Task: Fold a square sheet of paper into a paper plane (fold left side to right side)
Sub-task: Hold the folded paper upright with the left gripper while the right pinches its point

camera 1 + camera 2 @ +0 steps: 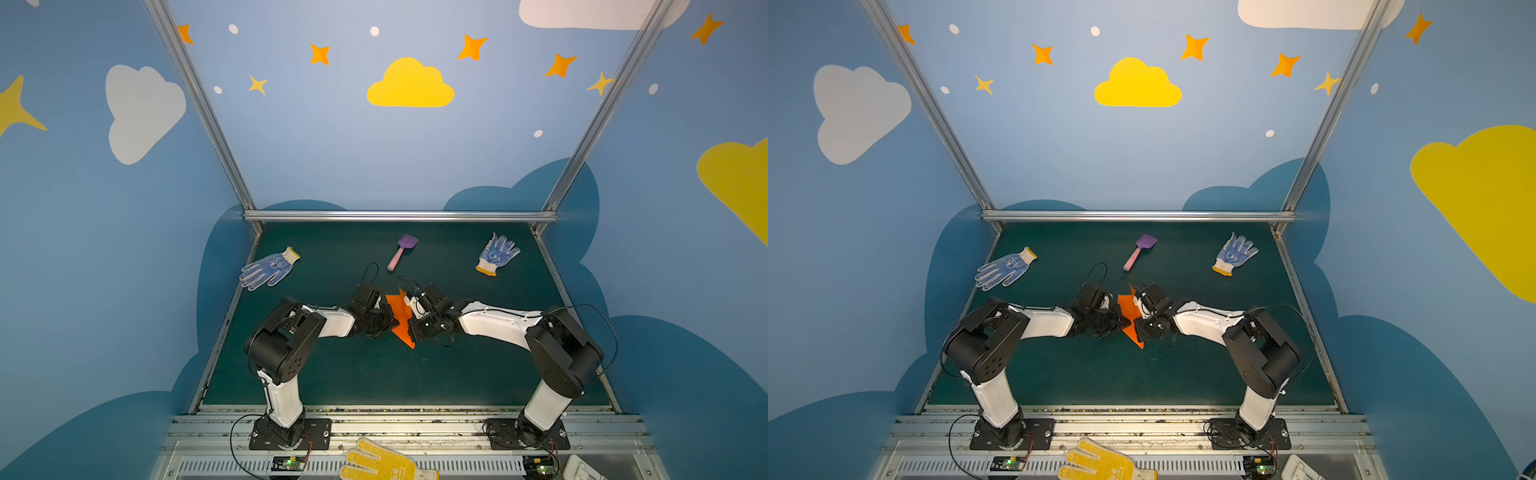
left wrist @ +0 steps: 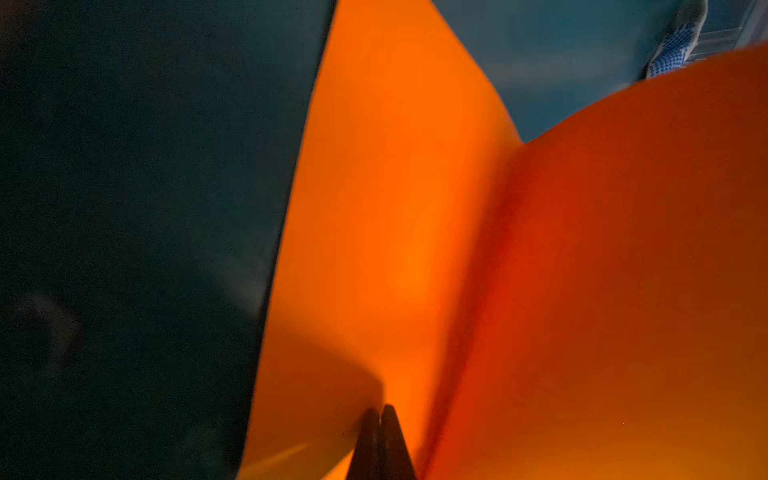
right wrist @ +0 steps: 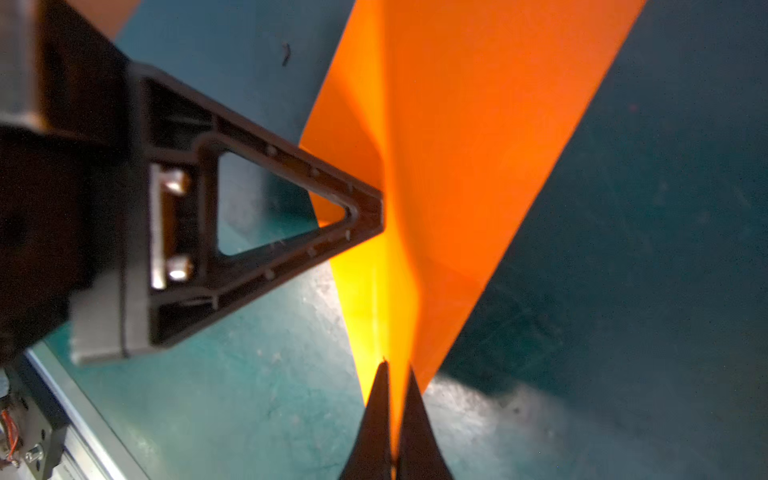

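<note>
Paper (image 1: 400,322) edges apparently in both pincers (image 2: 379,409) (image 3: 397,366)

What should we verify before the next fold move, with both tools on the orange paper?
1. Grip of the left tool on the orange paper: ok, shut on it.
2. Grip of the right tool: ok, shut with the paper between its fingers.
3. Paper edges aligned: cannot tell; the arms hide most of it in both top views.
4. Fold pressed flat: not ok; in the left wrist view the flaps stand apart and bowed.
5. Clutter apart from the paper: ok; the spatula and the blue gloves lie farther back on the mat.
</note>
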Available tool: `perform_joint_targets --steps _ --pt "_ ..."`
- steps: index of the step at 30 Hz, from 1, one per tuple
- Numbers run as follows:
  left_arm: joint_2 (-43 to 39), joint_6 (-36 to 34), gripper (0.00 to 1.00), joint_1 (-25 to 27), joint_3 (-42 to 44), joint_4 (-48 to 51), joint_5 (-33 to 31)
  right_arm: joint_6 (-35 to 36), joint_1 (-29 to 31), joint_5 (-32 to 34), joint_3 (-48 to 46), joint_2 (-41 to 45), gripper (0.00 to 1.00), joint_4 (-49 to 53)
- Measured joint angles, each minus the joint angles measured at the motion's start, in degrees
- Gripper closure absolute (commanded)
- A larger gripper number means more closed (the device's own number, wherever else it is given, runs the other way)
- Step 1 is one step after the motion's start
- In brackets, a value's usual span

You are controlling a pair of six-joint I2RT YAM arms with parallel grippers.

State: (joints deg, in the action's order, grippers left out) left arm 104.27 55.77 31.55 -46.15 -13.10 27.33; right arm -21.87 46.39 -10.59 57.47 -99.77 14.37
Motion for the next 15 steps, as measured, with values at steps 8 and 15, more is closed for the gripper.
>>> perform_joint_targets --steps 8,15 --pt "0.0 0.0 0.96 -0.04 0.31 -0.66 0.17 0.28 0.37 -1.46 1.57 -2.25 0.79 0.07" --pt "0.0 0.0 0.96 -0.04 0.33 -0.68 0.17 0.24 0.37 -1.51 1.57 -2.47 0.85 0.04"
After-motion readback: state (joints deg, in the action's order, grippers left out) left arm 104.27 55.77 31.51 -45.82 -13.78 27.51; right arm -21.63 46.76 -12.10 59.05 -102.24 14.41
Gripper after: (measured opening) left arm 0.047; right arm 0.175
